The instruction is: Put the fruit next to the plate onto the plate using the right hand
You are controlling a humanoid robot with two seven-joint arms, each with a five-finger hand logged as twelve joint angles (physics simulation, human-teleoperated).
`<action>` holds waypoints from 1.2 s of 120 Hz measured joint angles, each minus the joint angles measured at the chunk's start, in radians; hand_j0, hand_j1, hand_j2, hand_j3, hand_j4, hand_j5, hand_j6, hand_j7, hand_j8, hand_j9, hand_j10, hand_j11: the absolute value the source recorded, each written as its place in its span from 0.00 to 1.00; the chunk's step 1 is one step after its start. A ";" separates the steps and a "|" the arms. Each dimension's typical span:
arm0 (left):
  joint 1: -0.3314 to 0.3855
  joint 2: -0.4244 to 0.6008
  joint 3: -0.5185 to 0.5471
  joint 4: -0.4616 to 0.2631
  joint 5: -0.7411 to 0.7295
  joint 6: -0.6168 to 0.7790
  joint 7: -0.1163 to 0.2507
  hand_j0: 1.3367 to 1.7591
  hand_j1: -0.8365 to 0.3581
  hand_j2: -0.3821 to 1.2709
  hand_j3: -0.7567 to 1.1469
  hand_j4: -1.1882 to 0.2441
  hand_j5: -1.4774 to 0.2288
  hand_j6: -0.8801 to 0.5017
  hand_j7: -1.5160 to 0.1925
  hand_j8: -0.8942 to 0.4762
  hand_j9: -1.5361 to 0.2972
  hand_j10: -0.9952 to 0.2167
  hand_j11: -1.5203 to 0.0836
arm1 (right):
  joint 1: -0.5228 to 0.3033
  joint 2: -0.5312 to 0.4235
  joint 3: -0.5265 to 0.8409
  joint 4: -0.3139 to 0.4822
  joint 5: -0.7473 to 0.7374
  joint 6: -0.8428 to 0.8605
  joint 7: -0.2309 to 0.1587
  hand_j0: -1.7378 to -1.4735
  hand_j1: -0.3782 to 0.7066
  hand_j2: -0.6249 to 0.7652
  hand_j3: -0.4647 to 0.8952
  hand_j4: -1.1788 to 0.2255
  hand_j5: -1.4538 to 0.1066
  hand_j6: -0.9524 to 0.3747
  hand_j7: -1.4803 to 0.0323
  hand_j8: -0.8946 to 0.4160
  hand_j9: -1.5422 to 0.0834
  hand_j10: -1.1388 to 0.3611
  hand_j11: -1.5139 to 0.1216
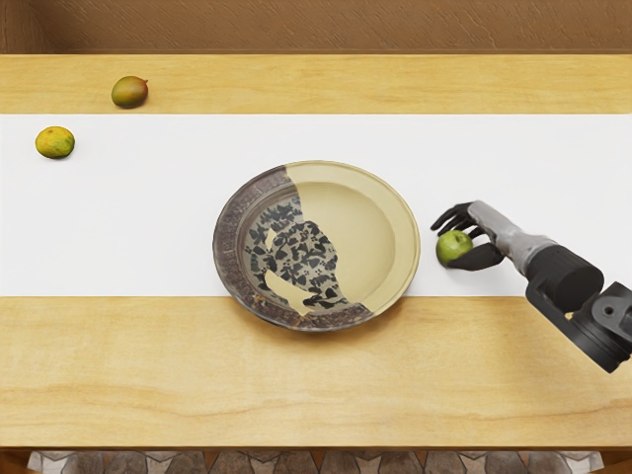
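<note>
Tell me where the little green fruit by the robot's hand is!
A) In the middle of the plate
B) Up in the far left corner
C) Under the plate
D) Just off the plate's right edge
D: the green fruit is just outside the right rim of the plate, with the right hand curled around it.

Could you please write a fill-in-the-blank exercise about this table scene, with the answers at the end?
1. The right hand curls around the green fruit, which sits to the ____ of the plate in the picture.
2. The plate holds ____ fruit.
3. The yellow-green fruit lies on the white runner; the reddish-green fruit lies on bare ____.
Answers: right; no; wood.
</note>
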 joint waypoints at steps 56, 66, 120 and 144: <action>0.000 0.000 0.000 0.000 0.000 0.000 0.000 0.76 0.99 0.23 0.40 0.83 0.87 0.64 0.89 0.65 0.84 0.82 0.95 | 0.001 -0.070 0.124 0.034 0.035 0.147 -0.003 0.31 0.58 0.62 0.34 0.40 0.40 0.25 0.44 0.35 0.44 0.41 0.42; 0.000 0.000 0.000 0.000 0.000 0.000 0.000 0.76 0.99 0.23 0.40 0.83 0.87 0.64 0.89 0.65 0.84 0.82 0.95 | 0.001 -0.077 0.152 0.042 0.045 0.180 -0.004 0.31 0.58 0.62 0.34 0.40 0.40 0.25 0.44 0.35 0.44 0.41 0.42; 0.000 0.000 0.000 0.000 0.000 0.000 0.000 0.76 0.99 0.23 0.40 0.83 0.87 0.64 0.89 0.65 0.84 0.82 0.95 | 0.010 -0.068 0.255 0.099 0.073 0.289 -0.020 0.30 0.59 0.62 0.34 0.40 0.39 0.26 0.44 0.36 0.44 0.42 0.42; 0.000 0.000 0.000 0.000 0.000 0.000 0.000 0.76 0.99 0.23 0.40 0.83 0.87 0.64 0.89 0.65 0.84 0.82 0.95 | 0.012 -0.033 0.301 0.120 0.075 0.320 -0.052 0.30 0.59 0.62 0.34 0.40 0.39 0.26 0.44 0.36 0.44 0.42 0.42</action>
